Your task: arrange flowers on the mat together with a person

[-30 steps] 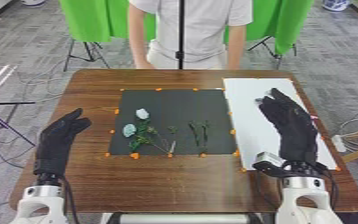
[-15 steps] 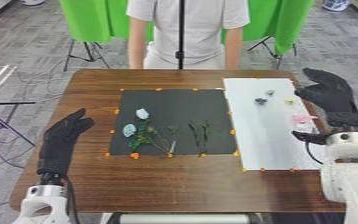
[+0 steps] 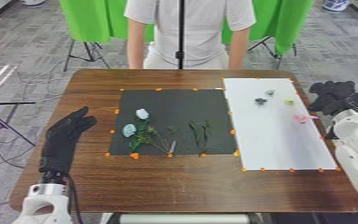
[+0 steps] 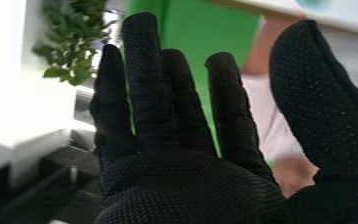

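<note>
In the head view, two pale blue flowers [image 3: 143, 114] with green stems lie on the left part of the black mat [image 3: 167, 102], and thin green sprigs [image 3: 198, 134] lie right of its middle. The white mat [image 3: 273, 145] holds a pink flower [image 3: 304, 118], a small yellow flower [image 3: 288, 101] and small grey-blue flowers [image 3: 261, 101]. My right hand [image 3: 335, 96] is at the table's right edge, beside the pink flower. In the right wrist view the right hand [image 4: 189, 180] is open and holds nothing. My left hand [image 3: 62, 142] is open over the table's left side, away from the flowers.
Orange tape pieces [image 3: 135, 156] mark the mats' edges. A person in a white shirt [image 3: 191, 30] stands at the far table edge with arms down. A thin black pole rises at the far side.
My right hand has moved from above the white mat out to the right, uncovering the small flowers there. The left hand stays nearly still.
</note>
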`<state>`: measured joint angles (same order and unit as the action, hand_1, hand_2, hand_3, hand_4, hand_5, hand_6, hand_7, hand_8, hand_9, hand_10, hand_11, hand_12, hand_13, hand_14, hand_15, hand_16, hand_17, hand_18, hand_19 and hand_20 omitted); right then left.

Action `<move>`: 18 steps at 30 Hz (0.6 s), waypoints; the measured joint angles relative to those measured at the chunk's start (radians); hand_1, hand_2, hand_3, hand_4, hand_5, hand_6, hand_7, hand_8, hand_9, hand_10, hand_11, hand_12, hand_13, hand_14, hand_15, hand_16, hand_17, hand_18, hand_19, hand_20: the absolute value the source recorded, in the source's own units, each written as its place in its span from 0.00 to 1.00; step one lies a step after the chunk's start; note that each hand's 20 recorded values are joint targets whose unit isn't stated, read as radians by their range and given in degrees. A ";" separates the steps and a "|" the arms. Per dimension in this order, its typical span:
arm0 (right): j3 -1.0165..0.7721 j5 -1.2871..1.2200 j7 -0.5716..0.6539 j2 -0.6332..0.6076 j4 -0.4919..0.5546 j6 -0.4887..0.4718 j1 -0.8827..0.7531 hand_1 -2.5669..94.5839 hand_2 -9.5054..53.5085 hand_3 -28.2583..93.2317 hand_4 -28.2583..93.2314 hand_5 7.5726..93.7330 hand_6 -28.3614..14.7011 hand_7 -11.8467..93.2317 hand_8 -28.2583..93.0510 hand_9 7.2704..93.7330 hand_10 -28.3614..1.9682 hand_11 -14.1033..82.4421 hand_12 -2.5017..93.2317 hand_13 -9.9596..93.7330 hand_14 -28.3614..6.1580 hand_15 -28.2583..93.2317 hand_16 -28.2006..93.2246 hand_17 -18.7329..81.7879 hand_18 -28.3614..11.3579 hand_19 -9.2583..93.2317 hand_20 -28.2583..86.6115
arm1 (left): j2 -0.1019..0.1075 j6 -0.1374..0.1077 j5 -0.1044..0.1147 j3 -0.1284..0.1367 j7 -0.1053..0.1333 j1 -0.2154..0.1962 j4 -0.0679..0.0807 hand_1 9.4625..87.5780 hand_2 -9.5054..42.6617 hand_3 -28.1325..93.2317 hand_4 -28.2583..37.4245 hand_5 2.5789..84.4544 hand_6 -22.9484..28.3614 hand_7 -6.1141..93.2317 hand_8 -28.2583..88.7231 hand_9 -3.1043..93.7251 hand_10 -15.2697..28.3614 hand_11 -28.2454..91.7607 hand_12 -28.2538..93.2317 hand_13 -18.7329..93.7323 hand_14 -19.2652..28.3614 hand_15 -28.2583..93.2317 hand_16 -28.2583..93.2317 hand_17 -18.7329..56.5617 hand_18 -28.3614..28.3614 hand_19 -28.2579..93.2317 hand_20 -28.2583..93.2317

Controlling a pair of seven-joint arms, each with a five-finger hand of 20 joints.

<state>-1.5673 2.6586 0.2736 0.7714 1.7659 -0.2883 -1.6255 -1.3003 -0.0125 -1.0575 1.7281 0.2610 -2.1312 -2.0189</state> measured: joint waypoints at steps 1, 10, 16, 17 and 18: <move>0.005 0.012 -0.002 -0.002 -0.013 -0.023 0.014 0.38 0.00 0.89 0.03 0.43 0.67 0.27 0.16 0.50 0.45 0.32 0.27 0.65 0.48 0.52 0.47 0.42 0.31 0.49 0.55 | 0.000 -0.002 0.000 0.000 0.000 -0.002 -0.002 0.20 0.15 0.79 0.12 0.57 0.53 0.19 0.20 0.53 0.67 0.41 0.37 0.50 0.79 0.38 0.27 0.31 0.71 0.25 0.37; 0.065 -0.021 -0.017 -0.004 -0.120 -0.029 0.100 0.38 0.00 0.88 0.03 0.47 0.68 0.28 0.15 0.57 0.50 0.36 0.27 0.70 0.49 0.56 0.48 0.43 0.30 0.51 0.56 | -0.001 -0.004 0.002 -0.007 -0.006 -0.005 -0.003 0.20 0.15 0.79 0.12 0.57 0.54 0.19 0.20 0.53 0.67 0.41 0.37 0.50 0.79 0.38 0.27 0.31 0.71 0.25 0.37; 0.080 -0.070 -0.012 0.001 -0.129 -0.101 0.105 0.37 0.00 0.88 0.03 0.49 0.69 0.28 0.15 0.59 0.50 0.37 0.28 0.70 0.49 0.58 0.48 0.43 0.29 0.51 0.56 | 0.002 -0.004 0.003 -0.024 -0.001 0.014 0.005 0.20 0.16 0.79 0.12 0.57 0.54 0.19 0.20 0.53 0.67 0.41 0.37 0.50 0.79 0.38 0.27 0.31 0.71 0.26 0.37; 0.079 -0.080 -0.011 0.003 -0.129 -0.122 0.103 0.38 0.00 0.88 0.03 0.49 0.69 0.28 0.15 0.59 0.51 0.37 0.28 0.70 0.49 0.57 0.48 0.43 0.29 0.51 0.56 | 0.002 -0.004 0.003 -0.025 0.000 0.015 0.005 0.20 0.16 0.79 0.12 0.57 0.54 0.19 0.20 0.53 0.67 0.41 0.37 0.50 0.79 0.38 0.27 0.31 0.71 0.26 0.37; 0.077 -0.086 -0.011 0.006 -0.129 -0.141 0.101 0.38 0.00 0.88 0.03 0.49 0.70 0.29 0.15 0.59 0.51 0.38 0.28 0.70 0.49 0.57 0.48 0.42 0.29 0.51 0.56 | 0.002 -0.004 0.003 -0.025 0.000 0.016 0.005 0.20 0.15 0.79 0.12 0.57 0.54 0.19 0.20 0.53 0.67 0.41 0.37 0.50 0.79 0.38 0.27 0.31 0.71 0.26 0.37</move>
<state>-1.4905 2.5728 0.2631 0.7773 1.6373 -0.4292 -1.5246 -1.2978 -0.0167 -1.0547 1.7030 0.2614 -2.1154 -2.0138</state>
